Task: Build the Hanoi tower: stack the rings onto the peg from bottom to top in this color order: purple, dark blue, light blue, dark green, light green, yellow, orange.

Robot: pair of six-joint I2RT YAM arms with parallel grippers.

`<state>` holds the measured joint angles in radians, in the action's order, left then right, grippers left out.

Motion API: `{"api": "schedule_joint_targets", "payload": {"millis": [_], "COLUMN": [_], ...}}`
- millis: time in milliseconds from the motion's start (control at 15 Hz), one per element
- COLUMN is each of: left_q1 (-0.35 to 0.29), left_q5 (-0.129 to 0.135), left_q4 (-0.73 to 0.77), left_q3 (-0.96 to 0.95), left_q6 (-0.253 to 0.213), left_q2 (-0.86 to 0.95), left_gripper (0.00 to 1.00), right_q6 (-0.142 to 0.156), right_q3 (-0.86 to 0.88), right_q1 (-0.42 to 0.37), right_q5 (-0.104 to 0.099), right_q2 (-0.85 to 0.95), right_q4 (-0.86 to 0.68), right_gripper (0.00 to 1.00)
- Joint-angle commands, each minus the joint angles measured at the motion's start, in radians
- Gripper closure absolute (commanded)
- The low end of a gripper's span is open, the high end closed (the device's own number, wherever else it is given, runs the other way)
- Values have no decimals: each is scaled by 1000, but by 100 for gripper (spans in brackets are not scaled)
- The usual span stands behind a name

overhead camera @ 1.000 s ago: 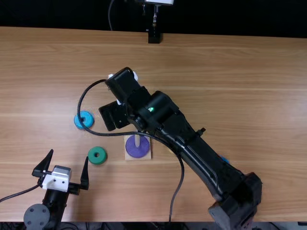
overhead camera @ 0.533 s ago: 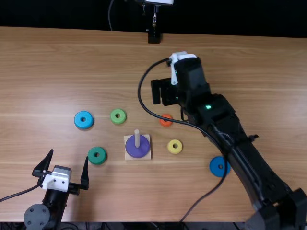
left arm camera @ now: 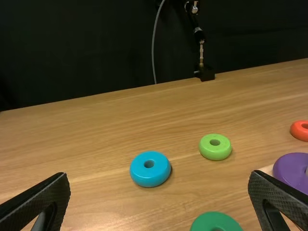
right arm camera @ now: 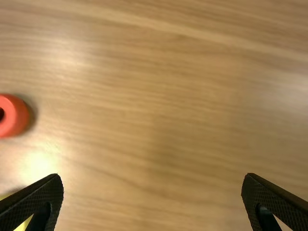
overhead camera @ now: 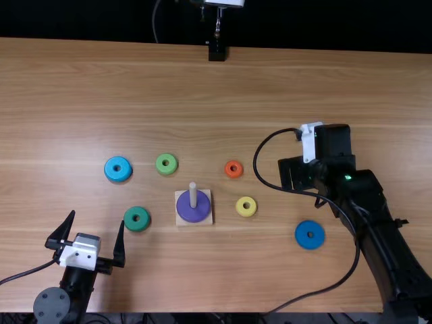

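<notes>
Purple ring [overhead camera: 183, 210] around the upright peg [overhead camera: 193, 187], low against the square base [overhead camera: 208, 219]. Flat on the tabletop [overhead camera: 202, 81] — light blue [overhead camera: 110, 171] and light green rings [overhead camera: 171, 167] beyond the base to the left, dark green ring [overhead camera: 143, 223] nearer on that side; to the right, orange [overhead camera: 237, 174], yellow [overhead camera: 240, 210] and dark blue rings [overhead camera: 302, 239]. Left gripper [overhead camera: 98, 218] wide, left of dark green; right gripper [overhead camera: 295, 174] also wide — right of orange, nothing between the fingers.
</notes>
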<state>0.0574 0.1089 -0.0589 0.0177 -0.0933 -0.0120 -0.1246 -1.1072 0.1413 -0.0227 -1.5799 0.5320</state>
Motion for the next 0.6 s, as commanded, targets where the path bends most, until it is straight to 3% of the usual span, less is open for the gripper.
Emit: {"api": "schedule_joint_targets", "payload": {"millis": [0, 200, 267, 400, 533], "left_q1": [-1, -1, -1, -1, -1], "left_q5": [18, 18, 18, 18, 18], "left_q4": [-11, -11, -11, -11, -11], "left_q3": [-18, -18, -18, -18, -18], "left_q6": [-8, -8, -8, -8, -8], "left_q2": [12, 12, 12, 12, 12], "left_gripper": [0, 0, 0, 0, 0], "right_q6": [-1, 141, 169, 178, 176], "right_q3": [53, 135, 158, 182, 225], "right_q1": [4, 3, 0, -5, -16], "right_q5": [6, 8, 13, 43, 48], "right_q2": [20, 20, 20, 21, 23], "right_q4": [5, 8, 16, 82, 110], "right_gripper": [0, 0, 0, 0, 0]}}
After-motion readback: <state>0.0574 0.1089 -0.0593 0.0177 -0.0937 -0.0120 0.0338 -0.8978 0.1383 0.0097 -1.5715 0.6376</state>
